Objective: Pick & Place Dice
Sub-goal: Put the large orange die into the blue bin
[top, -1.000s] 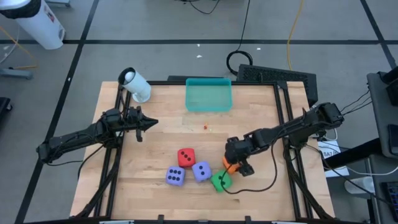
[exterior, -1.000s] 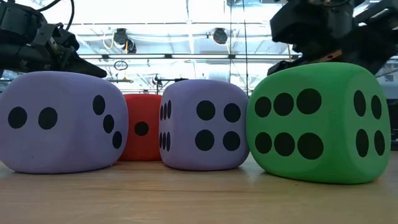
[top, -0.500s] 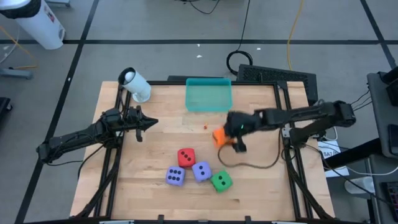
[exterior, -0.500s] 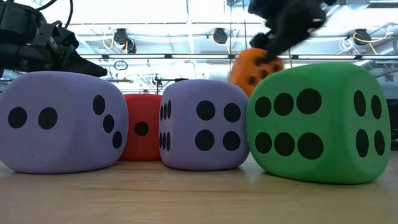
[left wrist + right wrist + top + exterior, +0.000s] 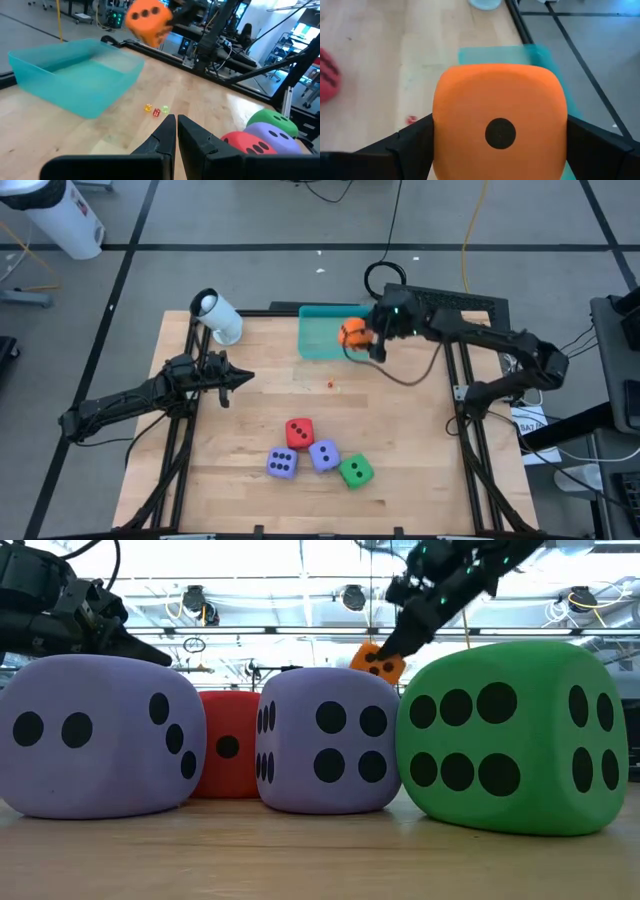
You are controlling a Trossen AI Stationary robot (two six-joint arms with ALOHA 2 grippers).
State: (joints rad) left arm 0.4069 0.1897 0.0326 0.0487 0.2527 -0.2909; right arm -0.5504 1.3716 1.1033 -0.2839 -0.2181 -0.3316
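Right end effector (image 5: 362,335) at about 1 o'clock over the surface (image 5: 250,380), jaws spread wide and clamped on the orange die (image 5: 352,333), one finger (image 5: 412,140) against each flank. Orange die held clear of the surface, above the 3 o'clock edge of the teal tray (image 5: 325,340), one-pip face turned to the right wrist camera. In the low view, orange die (image 5: 377,659) up in the air behind the other dice.

Left end effector (image 5: 238,379) at about 9 o'clock, fingers (image 5: 165,132) pressed together, gripping nothing, poised above bare wood.

Remaining four dice clustered near 6 o'clock: red die (image 5: 299,432) toward the centre, one purple die (image 5: 281,463) at the 7 o'clock end of the group, the other purple die (image 5: 323,454) just beside the red, green die (image 5: 355,471) at the 5 o'clock end, close against the second purple. From the low view, green die (image 5: 512,735) nearest and largest, red die (image 5: 228,756) half hidden between the two purple ones.

Three tiny dice (image 5: 156,110) on the wood near the centre, well apart from the tray (image 5: 75,80). White container standing at the 11 o'clock corner.
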